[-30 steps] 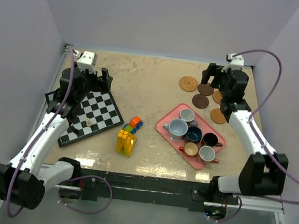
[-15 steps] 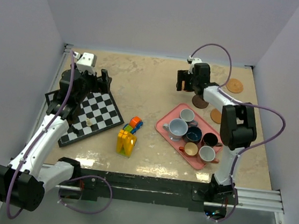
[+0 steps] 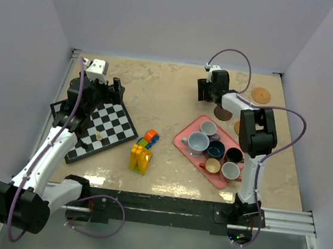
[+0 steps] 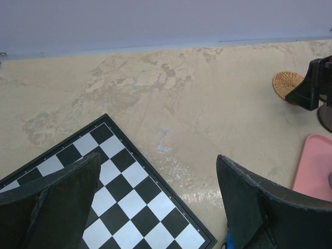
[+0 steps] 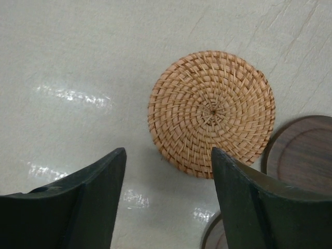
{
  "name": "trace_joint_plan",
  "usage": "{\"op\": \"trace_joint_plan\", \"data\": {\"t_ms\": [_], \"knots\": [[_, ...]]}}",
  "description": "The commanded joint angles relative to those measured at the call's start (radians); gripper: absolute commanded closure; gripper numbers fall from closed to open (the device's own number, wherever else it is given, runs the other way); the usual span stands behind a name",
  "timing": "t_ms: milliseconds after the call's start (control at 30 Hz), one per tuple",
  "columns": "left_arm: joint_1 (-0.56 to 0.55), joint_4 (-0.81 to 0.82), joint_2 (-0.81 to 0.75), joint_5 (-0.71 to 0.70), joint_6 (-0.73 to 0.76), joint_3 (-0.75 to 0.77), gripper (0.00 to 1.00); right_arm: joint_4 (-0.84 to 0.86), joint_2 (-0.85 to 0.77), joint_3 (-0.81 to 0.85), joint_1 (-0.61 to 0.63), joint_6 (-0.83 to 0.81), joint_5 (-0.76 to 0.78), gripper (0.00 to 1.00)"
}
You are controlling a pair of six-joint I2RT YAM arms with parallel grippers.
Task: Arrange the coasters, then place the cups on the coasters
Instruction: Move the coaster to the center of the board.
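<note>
Jaws parted, empty, on right gripper (image 5: 168, 151), low beside tan coaster (image 5: 211, 114) at 1 o'clock; dark coasters (image 5: 303, 148) at 3. Left gripper (image 4: 158, 157) likewise gaping above chessboard (image 4: 119, 202). Arranging coasters, apparently; cups (image 3: 197, 142) on tray (image 3: 183, 139). Next: straddle rim, pinch, lift.

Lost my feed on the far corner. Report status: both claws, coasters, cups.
Left claw open over chessboard edge. Right claw open, empty, above woven coaster. Dark coaster close beside it. Cups all on pink tray.

Top camera overlooks the beige marbled table (image 3: 158, 87); left wrist looks low across it. Both wrists share a woven tan round coaster (image 5: 211, 111); right's sits close above.
</note>
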Motion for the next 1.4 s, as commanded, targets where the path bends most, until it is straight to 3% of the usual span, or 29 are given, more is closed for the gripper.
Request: {"op": "trace_joint_plan", "data": {"t_ms": [0, 400, 867, 1367], "knots": [[-0.005, 0.052, 0.000, 0.008, 0.007, 0.000, 0.03, 0.024, 0.028, 0.041, 0.000, -0.017, 0.058, 0.33], [-0.005, 0.053, -0.002, 0.003, 0.005, -0.002, 0.03, -0.049, 0.128, 0.117, -0.006, -0.053, -0.008, 0.50], [-0.005, 0.052, 0.004, -0.006, -0.002, -0.002, 0.03, -0.181, 0.178, 0.203, 0.060, -0.071, -0.127, 0.51], [-0.005, 0.052, -0.006, -0.017, -0.006, -0.005, 0.03, -0.166, 0.261, 0.346, 0.270, 0.081, -0.192, 0.51]]}}
